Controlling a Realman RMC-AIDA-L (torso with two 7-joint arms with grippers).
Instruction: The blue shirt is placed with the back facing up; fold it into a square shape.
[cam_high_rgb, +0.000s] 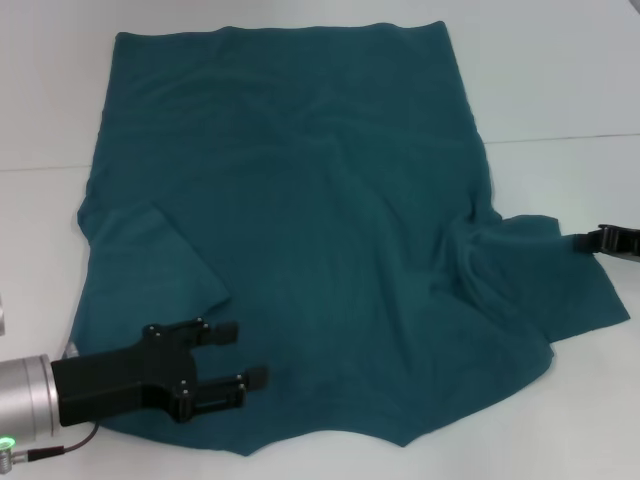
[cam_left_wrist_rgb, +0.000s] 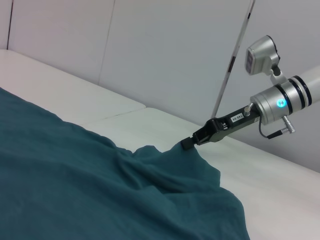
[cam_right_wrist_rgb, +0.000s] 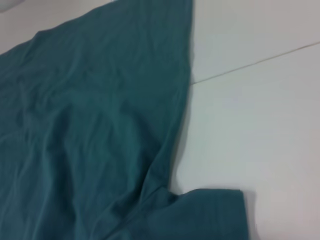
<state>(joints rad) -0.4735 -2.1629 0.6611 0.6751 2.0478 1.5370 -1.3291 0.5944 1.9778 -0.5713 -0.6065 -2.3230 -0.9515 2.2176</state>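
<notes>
Your left gripper (cam_high_rgb: 235, 355) hovers low over the near left part of the large dark teal-blue short-sleeved shirt of soft plain fabric (cam_high_rgb: 300, 230). Its two black fingers (cam_high_rgb: 222, 331) stand well apart with nothing between them. Most of the shirt lies ahead of that claw and toward your right, spread across the white table (cam_high_rgb: 560, 90). The left sleeve is folded in over the body just beyond the claw's fingertips, and the hem is at the far end.

Your right gripper (cam_left_wrist_rgb: 187, 143) is at the right edge of the table, its tip touching the outer edge of the rumpled right sleeve. The left wrist view shows the fabric drawn up to a small peak at that tip, so the jaws appear closed on the cloth. From that claw, the shirt's body extends toward your left.
</notes>
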